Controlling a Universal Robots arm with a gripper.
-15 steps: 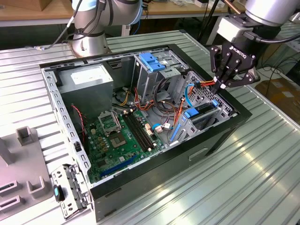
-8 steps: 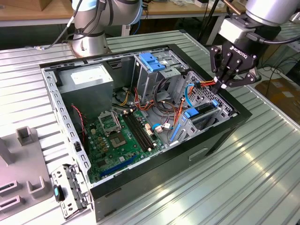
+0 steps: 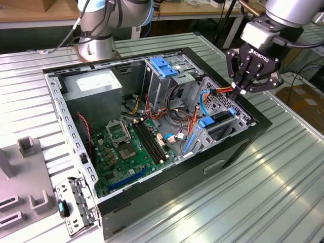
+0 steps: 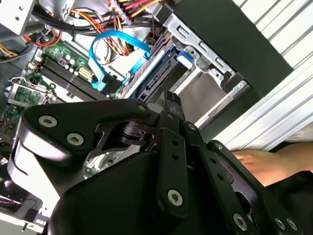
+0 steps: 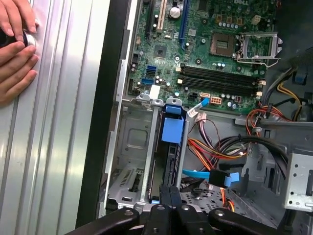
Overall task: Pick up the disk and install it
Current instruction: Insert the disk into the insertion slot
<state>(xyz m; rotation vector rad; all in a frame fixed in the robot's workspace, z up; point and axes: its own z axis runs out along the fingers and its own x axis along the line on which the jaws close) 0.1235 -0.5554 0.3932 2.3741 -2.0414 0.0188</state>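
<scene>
Ribbed metal bench (image 3: 283, 192) carries an open black case (image 3: 167, 202) lying on its side. Inside lie a green board (image 3: 126, 152), a grey power supply (image 3: 93, 83) and a blue latch plate (image 3: 163, 66) on a silver cage. Red, orange and black wires (image 3: 182, 119) crowd the space between the cage and the drive bay, and a blue cable (image 4: 115, 36) loops just beside the bay. At the exterior view's left a grey fixture (image 3: 30, 147) and a metal bracket (image 3: 76, 205) rest on the bench beside the case. In the first wrist view a person's fingers (image 5: 17, 51) rest on the bench, outside the case wall.

The disk (image 3: 218, 121) stands on edge in the bay at the case's corner, on the exterior view's right, slotted between silver metal walls. It is dark and flat, with bright blue rails along its edges and a blue tab at its end; the first wrist view shows it edge-on (image 5: 168, 161).

The hand (image 3: 237, 92) hangs over the bay's rim, fingers pressed together and holding nothing. Its tips (image 5: 171, 190) sit over one end of the disk; whether they touch it I cannot tell.
</scene>
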